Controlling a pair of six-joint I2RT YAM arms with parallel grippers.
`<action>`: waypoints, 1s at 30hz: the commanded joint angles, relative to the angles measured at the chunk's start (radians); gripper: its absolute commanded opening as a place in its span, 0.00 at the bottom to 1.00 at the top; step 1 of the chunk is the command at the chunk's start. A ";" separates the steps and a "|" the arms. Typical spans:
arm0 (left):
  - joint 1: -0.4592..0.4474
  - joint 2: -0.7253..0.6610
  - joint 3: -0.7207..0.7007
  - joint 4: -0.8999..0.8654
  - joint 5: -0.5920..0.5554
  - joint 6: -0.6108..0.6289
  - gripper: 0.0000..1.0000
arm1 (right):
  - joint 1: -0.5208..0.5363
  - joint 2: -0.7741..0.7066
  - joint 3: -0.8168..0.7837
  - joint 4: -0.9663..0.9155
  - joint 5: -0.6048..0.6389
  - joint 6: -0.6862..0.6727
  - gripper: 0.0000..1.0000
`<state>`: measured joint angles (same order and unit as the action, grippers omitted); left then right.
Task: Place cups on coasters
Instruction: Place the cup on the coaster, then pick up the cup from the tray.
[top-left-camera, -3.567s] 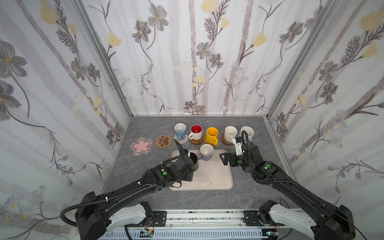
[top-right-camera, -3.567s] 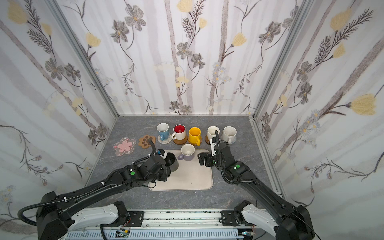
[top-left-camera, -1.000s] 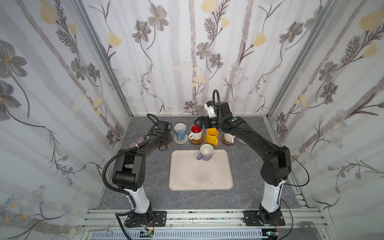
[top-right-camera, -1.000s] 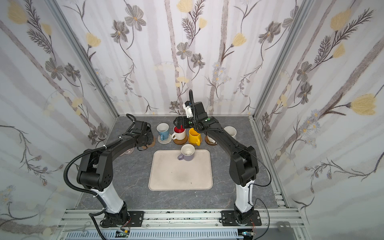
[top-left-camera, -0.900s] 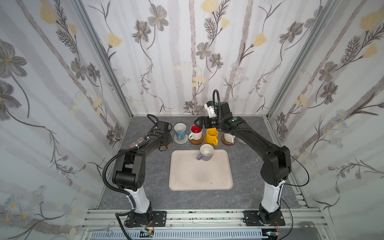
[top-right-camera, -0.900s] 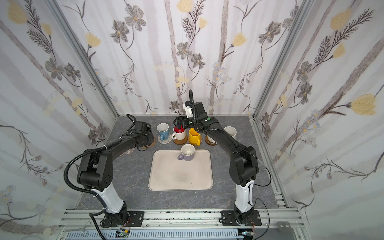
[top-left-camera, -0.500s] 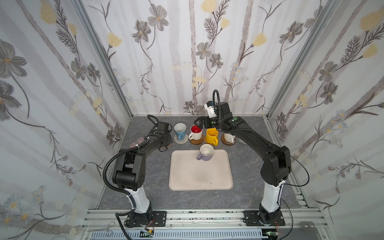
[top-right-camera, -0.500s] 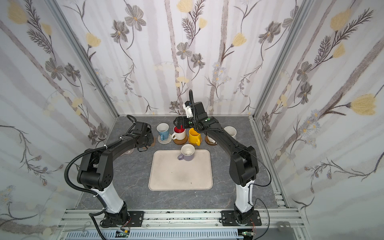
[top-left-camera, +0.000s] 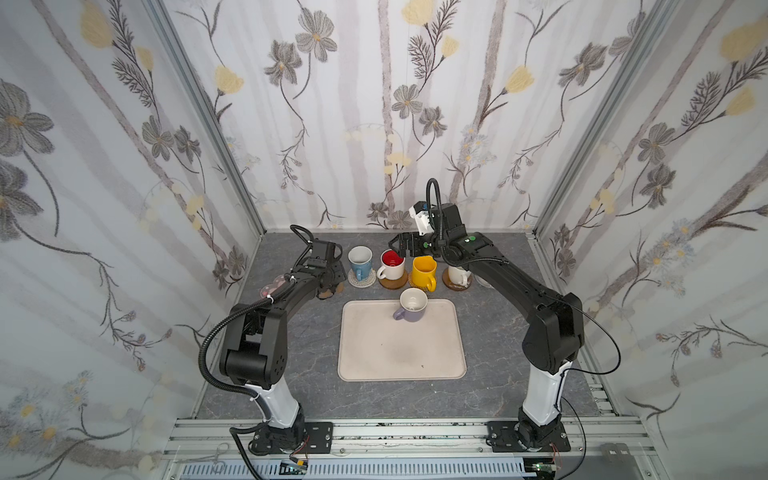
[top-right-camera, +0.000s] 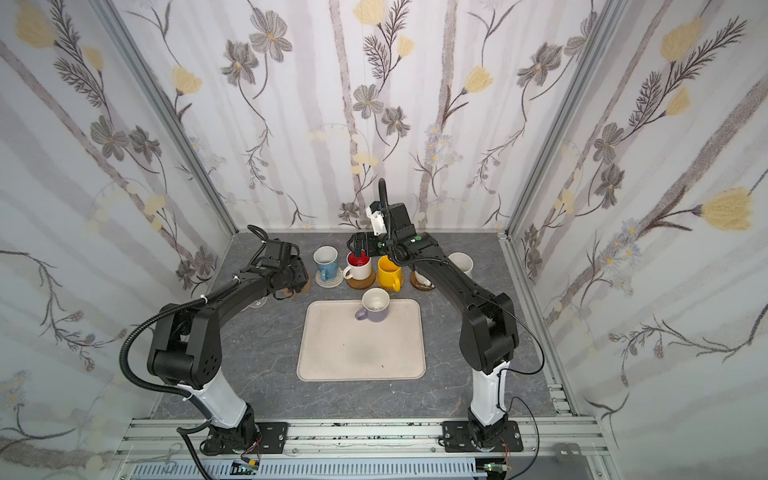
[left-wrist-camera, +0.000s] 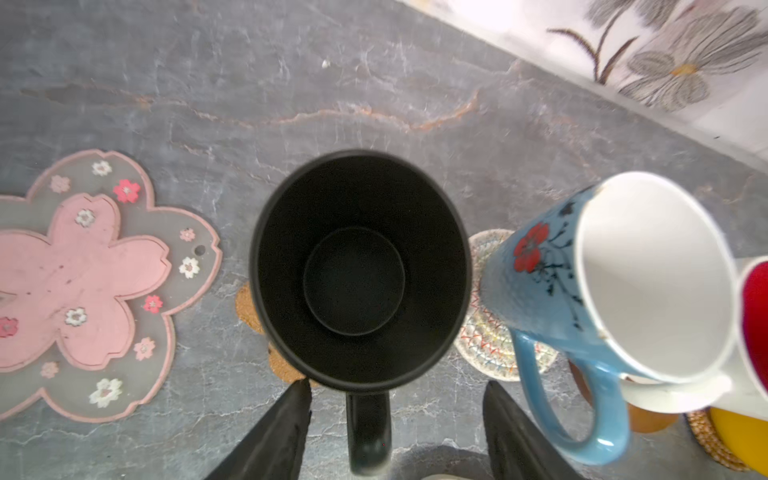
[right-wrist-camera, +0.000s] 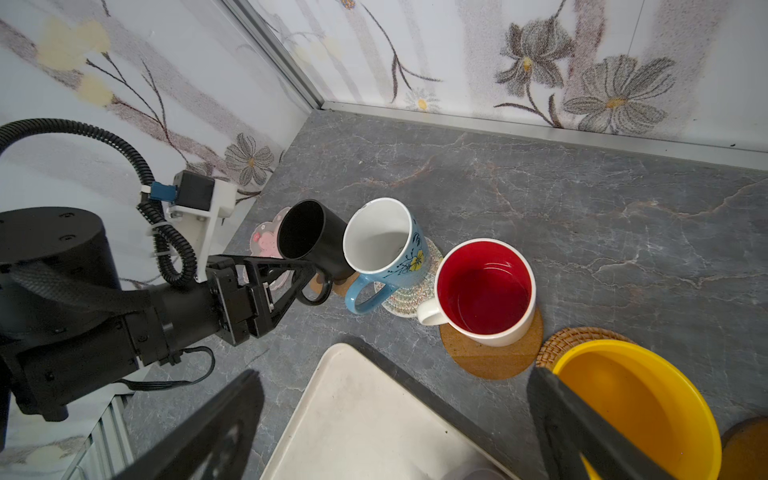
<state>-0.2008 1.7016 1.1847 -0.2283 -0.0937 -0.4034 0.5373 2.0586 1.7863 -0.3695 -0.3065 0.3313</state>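
The left claw (right-wrist-camera: 309, 277) stands open around the handle of the black mug (left-wrist-camera: 359, 270). The handle runs between its two fingers with a gap on each side. The mug stands upright just beyond the fingertips on the brown paw coaster (left-wrist-camera: 249, 307), of which only a few lobes show past the mug's wall. In both top views the arm's wrist covers this claw and the mug.

On the claw's outer side, toward the side wall, lies the pink blossom coaster (left-wrist-camera: 83, 282), bare and cut off by the frame edge. On its inner side the light blue mug (left-wrist-camera: 582, 282) stands on a whitish woven coaster (left-wrist-camera: 490, 340), just beside the black mug; whether the two touch cannot be told.

The right claw (top-left-camera: 401, 245) is wide open and holds nothing. It hangs over the white mug with red inside (right-wrist-camera: 484, 291), which sits on a wooden disc (right-wrist-camera: 490, 357). One finger hides part of the yellow mug (right-wrist-camera: 631, 407) on its rattan coaster (right-wrist-camera: 582, 336).

Back toward that arm's base, the lavender mug (top-left-camera: 411, 305) stands on the tray (top-left-camera: 399, 357) on the table (top-left-camera: 490, 332). The arm half covers a cream-white mug (top-left-camera: 457, 274). A second cream-white mug (top-right-camera: 461, 262) shows behind the arm, but what lies under it cannot be made out.
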 joint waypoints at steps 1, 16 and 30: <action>0.001 -0.049 0.012 0.016 -0.008 0.027 0.73 | 0.002 -0.027 -0.005 0.001 0.013 -0.008 1.00; -0.142 -0.219 -0.005 0.018 0.297 0.271 1.00 | 0.031 -0.229 -0.241 0.096 0.013 0.045 1.00; -0.357 -0.194 -0.043 0.054 0.277 0.345 0.86 | 0.032 -0.635 -0.756 0.247 0.114 0.130 1.00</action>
<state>-0.5480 1.4940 1.1450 -0.2127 0.1871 -0.0669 0.5709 1.4666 1.0782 -0.1886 -0.2398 0.4320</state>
